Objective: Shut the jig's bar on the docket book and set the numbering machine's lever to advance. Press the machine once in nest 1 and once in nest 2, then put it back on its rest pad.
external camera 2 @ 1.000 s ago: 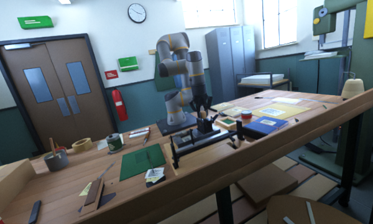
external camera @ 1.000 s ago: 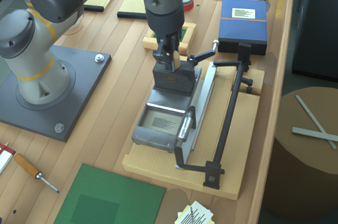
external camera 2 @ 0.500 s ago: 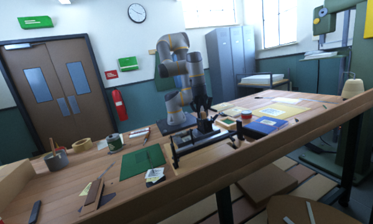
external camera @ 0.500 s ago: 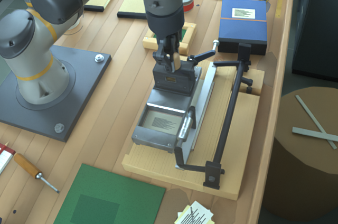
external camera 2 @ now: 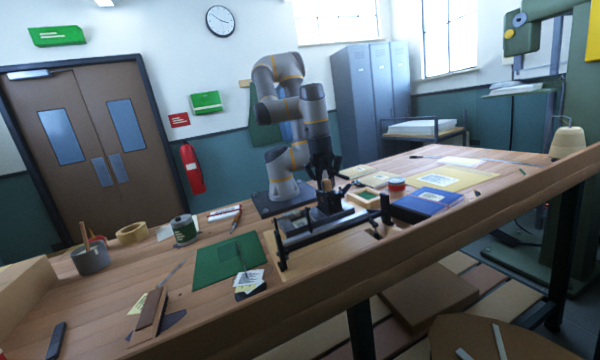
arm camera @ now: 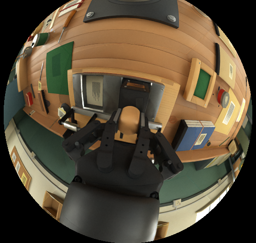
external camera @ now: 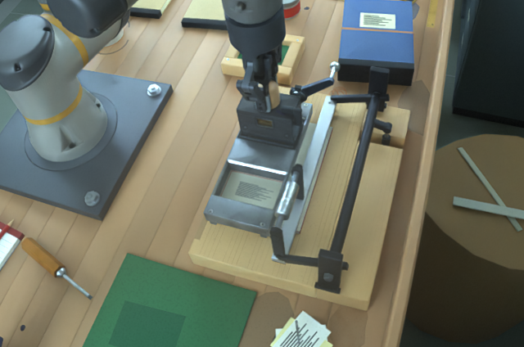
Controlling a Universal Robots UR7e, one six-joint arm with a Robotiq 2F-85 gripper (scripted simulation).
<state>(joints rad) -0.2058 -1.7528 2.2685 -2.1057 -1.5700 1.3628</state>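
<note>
The numbering machine (external camera: 271,120) (arm camera: 135,94) is a dark block with a tan wooden knob (arm camera: 129,123) on top. It stands in the far nest of the metal jig plate (external camera: 254,182). Its lever (external camera: 315,84) sticks out to the right, ending in a silver ball. The near nest shows the docket book's printed page (external camera: 253,189) (arm camera: 95,91). The jig's bar (external camera: 312,157) lies flat along the plate's right side, with a silver roller handle (external camera: 288,196). My gripper (external camera: 263,96) (arm camera: 129,120) (external camera 2: 325,182) is closed on the machine's knob from above.
A black hinged frame (external camera: 353,182) runs along the right of the wooden jig base, near the bench's right edge. The rest pad (external camera: 264,57) (arm camera: 201,83), a green square in a wooden frame, sits just behind the machine. A blue box (external camera: 376,41) stands beyond the lever. A green mat (external camera: 169,305) lies in front.
</note>
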